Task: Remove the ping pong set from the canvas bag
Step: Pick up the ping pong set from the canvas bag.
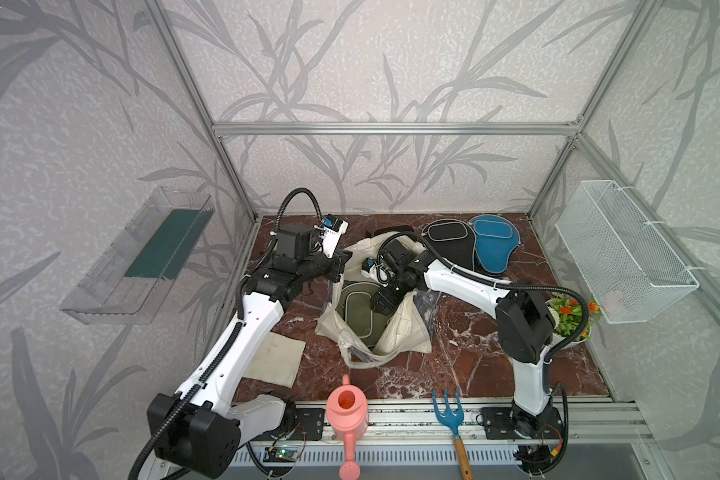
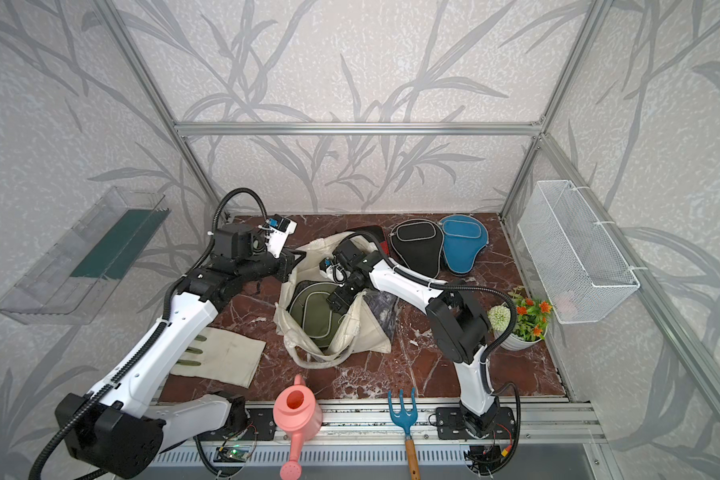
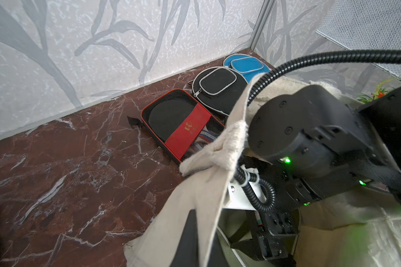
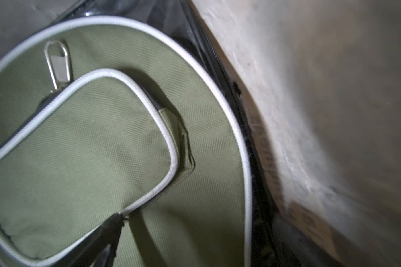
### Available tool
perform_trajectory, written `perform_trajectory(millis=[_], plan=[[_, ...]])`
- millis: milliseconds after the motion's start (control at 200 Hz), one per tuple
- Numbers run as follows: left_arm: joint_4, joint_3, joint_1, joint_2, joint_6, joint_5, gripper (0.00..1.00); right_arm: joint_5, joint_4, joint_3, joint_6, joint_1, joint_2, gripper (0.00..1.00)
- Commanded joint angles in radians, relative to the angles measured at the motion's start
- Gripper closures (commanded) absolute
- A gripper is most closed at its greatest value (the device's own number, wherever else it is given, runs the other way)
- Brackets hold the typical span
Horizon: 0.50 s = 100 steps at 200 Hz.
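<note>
Canvas bag [image 1: 408, 330] held open for retrieval
Its rim is pinched by the closed left gripper [image 1: 340, 266], seemingly for access; the right gripper [image 1: 380, 308] is spread open just above the olive paddle case [image 1: 354, 313].

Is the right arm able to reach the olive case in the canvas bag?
Probably yes: the canvas bag gapes open and the open right gripper hangs just above the olive case, nothing between.

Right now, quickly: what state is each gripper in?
Left gripper: jaws shut on the canvas bag, at its rim.
Right gripper: jaws open, holding nothing, down inside the bag over the olive case.
</note>
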Motion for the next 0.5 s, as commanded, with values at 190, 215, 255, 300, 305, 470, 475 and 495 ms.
perform_trajectory(millis=[190,215,255,300,305,470,475,495], plan=[[0.072,-0.017,-0.002,-0.014,0.028,0.063,1.00,-0.137,-0.104,-0.007,-0.004,-0.042,0.137,0.27],[0.072,-0.018,-0.002,-0.014,0.028,0.063,1.00,-0.138,-0.104,-0.014,-0.004,-0.042,0.134,0.34],[0.072,-0.016,-0.003,-0.013,0.028,0.063,1.00,-0.137,-0.102,-0.022,-0.004,-0.043,0.125,0.48],[0.071,-0.016,-0.002,-0.013,0.028,0.063,1.00,-0.131,-0.102,-0.031,-0.004,-0.042,0.114,0.61],[0.072,-0.016,-0.002,-0.013,0.027,0.063,1.00,-0.130,-0.102,-0.032,-0.004,-0.043,0.112,0.62],[0.061,-0.010,-0.002,-0.018,0.027,0.052,1.00,-0.097,-0.117,-0.054,-0.017,-0.044,0.047,0.97],[0.060,-0.010,-0.002,-0.018,0.027,0.051,1.00,-0.097,-0.117,-0.055,-0.017,-0.043,0.044,0.98],[0.059,-0.009,-0.002,-0.019,0.027,0.049,1.00,-0.091,-0.120,-0.057,-0.020,-0.043,0.035,1.00]])
